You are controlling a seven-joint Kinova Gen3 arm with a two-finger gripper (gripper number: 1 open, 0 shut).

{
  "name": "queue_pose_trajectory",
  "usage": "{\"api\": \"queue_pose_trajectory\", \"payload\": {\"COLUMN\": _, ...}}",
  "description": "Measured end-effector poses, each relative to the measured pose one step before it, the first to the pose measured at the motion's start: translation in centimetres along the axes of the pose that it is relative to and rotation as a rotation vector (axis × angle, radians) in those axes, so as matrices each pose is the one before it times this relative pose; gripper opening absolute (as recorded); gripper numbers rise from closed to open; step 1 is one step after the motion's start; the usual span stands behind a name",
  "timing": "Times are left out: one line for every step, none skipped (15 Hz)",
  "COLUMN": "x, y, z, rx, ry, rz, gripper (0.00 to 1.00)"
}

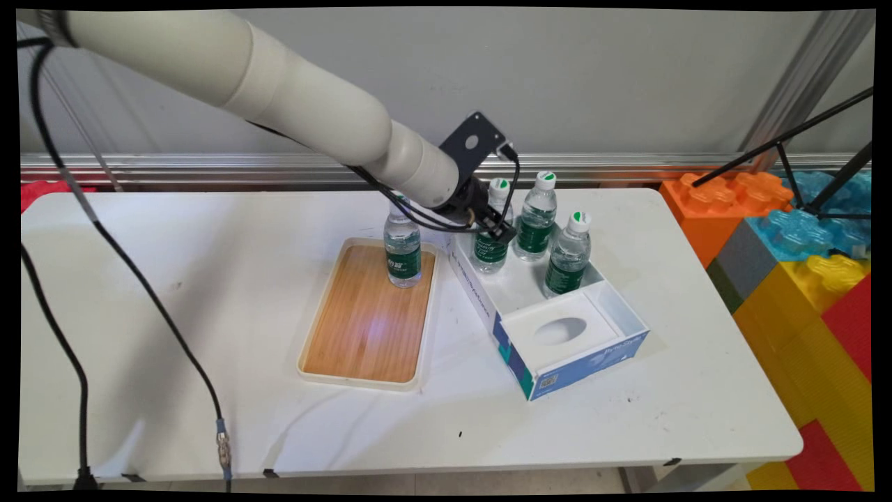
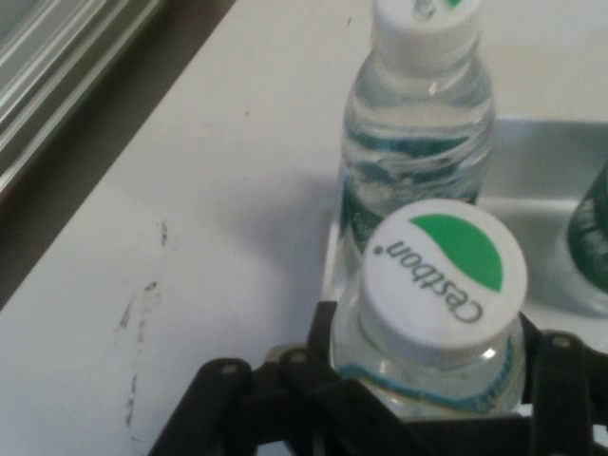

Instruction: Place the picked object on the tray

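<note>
My gripper (image 1: 492,224) reaches down into the far left corner of an open white and blue box (image 1: 589,362). It is shut on the shoulder of a small water bottle (image 1: 489,256) with a green label and a white cap. In the hand view the cap of that bottle (image 2: 443,275) sits just above the two fingers (image 2: 323,334), which press against the bottle's sides. Two more bottles (image 1: 536,223) (image 1: 568,254) stand in the same box; one of them (image 2: 418,123) rises just beyond the held one. Another bottle (image 1: 403,254) stands upright on the far end of a wooden tray (image 1: 362,328).
The box's near half holds a white insert (image 1: 561,331) with an oval hollow. Large coloured building blocks (image 1: 801,265) are stacked off the table's right edge, with black tripod legs (image 1: 801,139) over them. Black cables (image 1: 139,279) hang across the table's left side.
</note>
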Motion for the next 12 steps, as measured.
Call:
{"api": "queue_pose_trajectory", "payload": {"x": 0.592, "y": 0.109, "z": -1.020, "rx": -0.00818, "ry": 0.00646, "rz": -0.01613, "gripper": 0.00}}
{"api": "queue_pose_trajectory", "payload": {"x": 0.692, "y": 0.279, "z": -0.842, "rx": -0.00934, "ry": 0.00487, "rz": -0.01153, "gripper": 0.00}}
{"api": "queue_pose_trajectory", "payload": {"x": 0.668, "y": 0.020, "z": -1.245, "rx": -0.00741, "ry": 0.00589, "rz": -0.01462, "gripper": 0.00}}
{"api": "queue_pose_trajectory", "payload": {"x": 0.808, "y": -0.061, "z": -1.270, "rx": -0.00629, "ry": 0.00514, "rz": -0.01099, "gripper": 0.00}}
{"api": "queue_pose_trajectory", "payload": {"x": 0.697, "y": -0.140, "z": -1.185, "rx": -0.00360, "ry": 0.00197, "rz": -0.00546, "gripper": 0.00}}
{"api": "queue_pose_trajectory", "payload": {"x": 0.685, "y": -0.188, "z": -1.422, "rx": -0.00248, "ry": -0.00248, "rz": -0.00615, "gripper": 0.00}}
{"api": "queue_pose_trajectory", "payload": {"x": 0.470, "y": -0.162, "z": -1.310, "rx": -0.00015, "ry": -0.00631, "rz": -0.00426, "gripper": 0.00}}
{"api": "queue_pose_trajectory", "payload": {"x": 0.368, "y": -0.145, "z": -1.619, "rx": -0.00275, "ry": -0.01396, "rz": -0.00643, "gripper": 0.00}}
{"api": "queue_pose_trajectory", "payload": {"x": 0.107, "y": -0.129, "z": -0.936, "rx": -0.00035, "ry": -0.01023, "rz": -0.00522, "gripper": 0.00}}
{"api": "queue_pose_trajectory", "payload": {"x": 0.071, "y": -0.085, "z": -1.476, "rx": -0.00546, "ry": -0.01425, "rz": -0.00459, "gripper": 0.00}}
{"api": "queue_pose_trajectory", "payload": {"x": 0.038, "y": 0.133, "z": -1.803, "rx": -0.01444, "ry": -0.01352, "rz": -0.00235, "gripper": 0.00}}
{"api": "queue_pose_trajectory", "payload": {"x": -0.093, "y": 0.172, "z": -1.597, "rx": -0.01253, "ry": -0.01140, "rz": 0.00216, "gripper": 0.00}}
